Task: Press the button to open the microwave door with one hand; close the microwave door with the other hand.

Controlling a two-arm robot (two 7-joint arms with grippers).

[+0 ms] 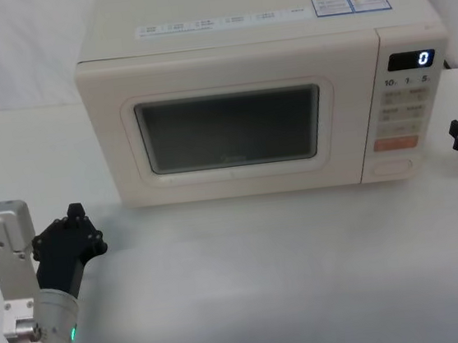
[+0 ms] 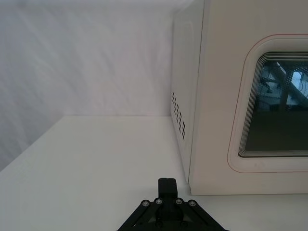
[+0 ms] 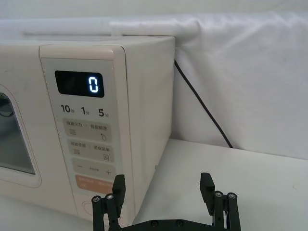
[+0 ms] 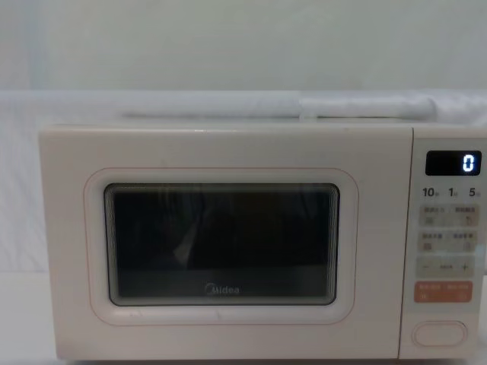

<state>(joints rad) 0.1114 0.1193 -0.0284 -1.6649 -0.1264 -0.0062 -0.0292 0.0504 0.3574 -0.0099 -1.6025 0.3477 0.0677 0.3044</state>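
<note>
**Microwave shut, both grippers clear**

The microwave door (image 4: 221, 243) is flush shut: cream, dark rounded window, thin pink outline, grey "Midea" logo. Right of it, the control panel (image 4: 447, 243) display reads 0; the button (image 4: 440, 333), plain cream oval, sits lowest. Right gripper (image 3: 163, 185) hovers near the panel's corner, fingers spread. Left gripper (image 1: 75, 212) waits off the door's left corner; fingers closed.
</note>
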